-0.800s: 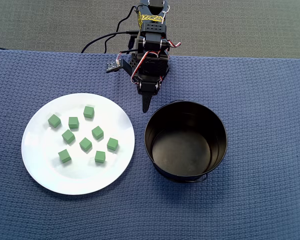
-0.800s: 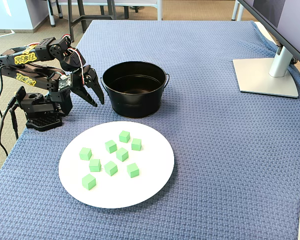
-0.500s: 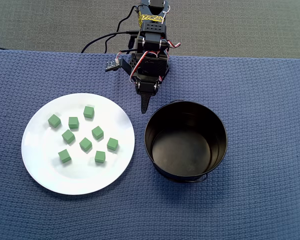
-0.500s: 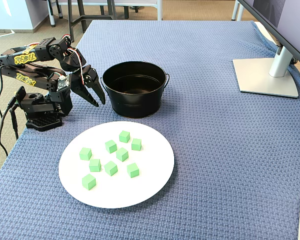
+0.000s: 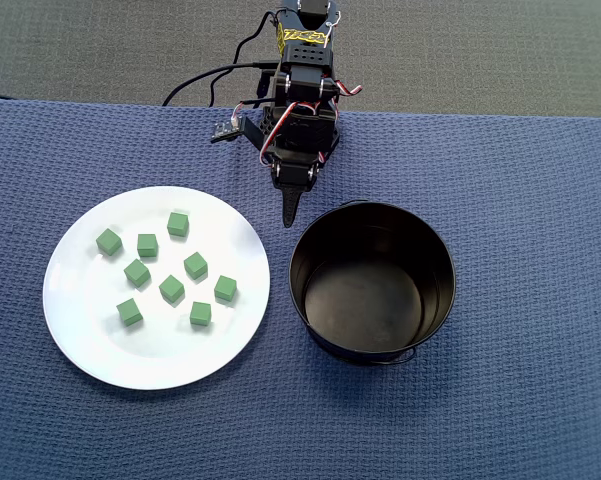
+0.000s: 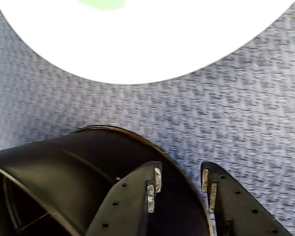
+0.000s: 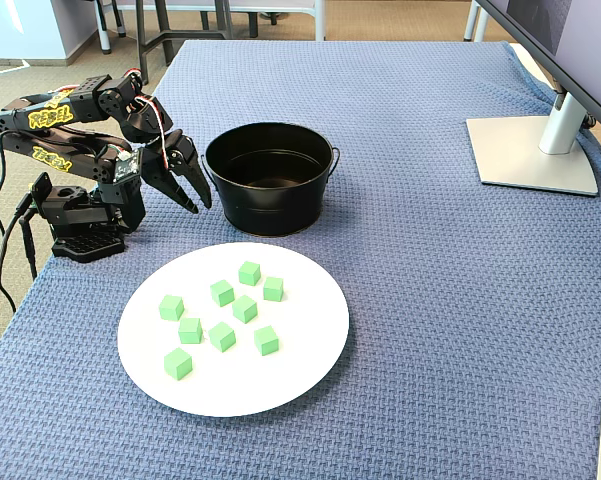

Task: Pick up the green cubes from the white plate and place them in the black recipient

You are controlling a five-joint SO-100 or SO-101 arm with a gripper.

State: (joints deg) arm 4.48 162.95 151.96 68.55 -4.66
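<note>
Several green cubes (image 5: 172, 289) (image 7: 244, 308) lie loose on the white plate (image 5: 90, 330) (image 7: 280, 380), left of the black recipient (image 5: 370, 300) (image 7: 270, 205), which is empty. My gripper (image 5: 290, 215) (image 7: 200, 205) hangs low between the arm's base and the recipient, beside its rim and away from the cubes. In the wrist view the gripper (image 6: 180, 172) is open with nothing between its fingers. There the recipient's wall (image 6: 64, 167) fills the lower left. The plate's edge (image 6: 152, 44) and one green cube (image 6: 103, 4) show at the top.
A blue woven cloth (image 5: 520, 200) covers the table. The arm's base (image 7: 80, 215) and cables (image 5: 195, 85) sit at the table's edge. A monitor stand (image 7: 535, 150) occupies the far right corner in the fixed view.
The gripper has stayed where it was. The cubes, plate and recipient have not moved.
</note>
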